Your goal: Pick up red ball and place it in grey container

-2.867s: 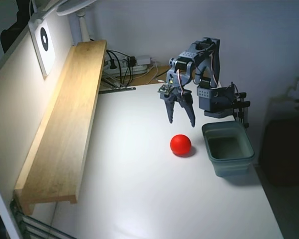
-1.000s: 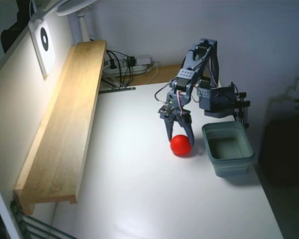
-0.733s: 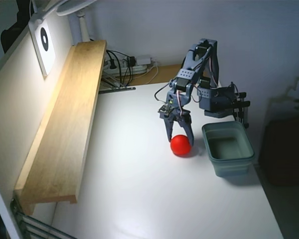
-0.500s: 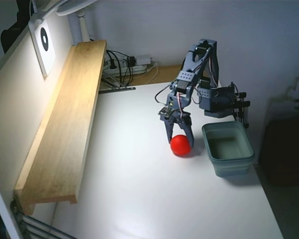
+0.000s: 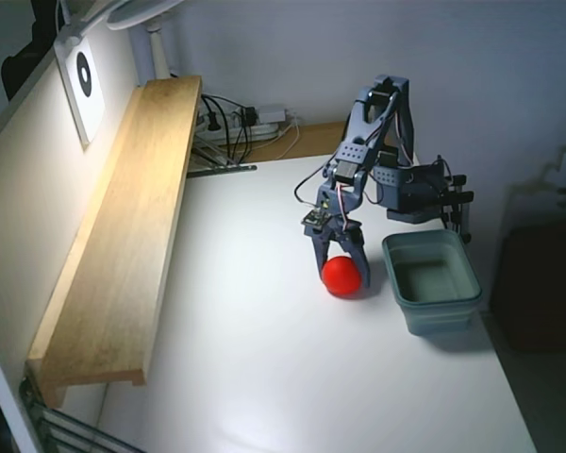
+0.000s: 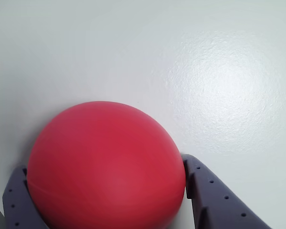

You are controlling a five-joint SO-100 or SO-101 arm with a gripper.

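- The desk (image 5: 264, 377) is a plain white surface; in the fixed view its whole near half lies bare, with wide open room in front of and to the left of the arm.
- A long wooden shelf (image 5: 123, 236) runs along the desk's left edge, well apart from the arm; cables (image 5: 236, 118) sit at the far edge.
- The grey container (image 5: 432, 283) stands near the desk's right edge, just right of the arm's tip, upright and open-topped.
- The red ball (image 5: 341, 275) rests on the desk just left of the container, apart from it.
- The pincer (image 5: 341, 274) points down with one finger on each side of the ball; in the wrist view the fingers (image 6: 214, 200) lie against the ball's flanks, pinching it.
- The ball (image 6: 105, 167) is smooth, matte, evenly bright red and round, with a faint seam line low down.
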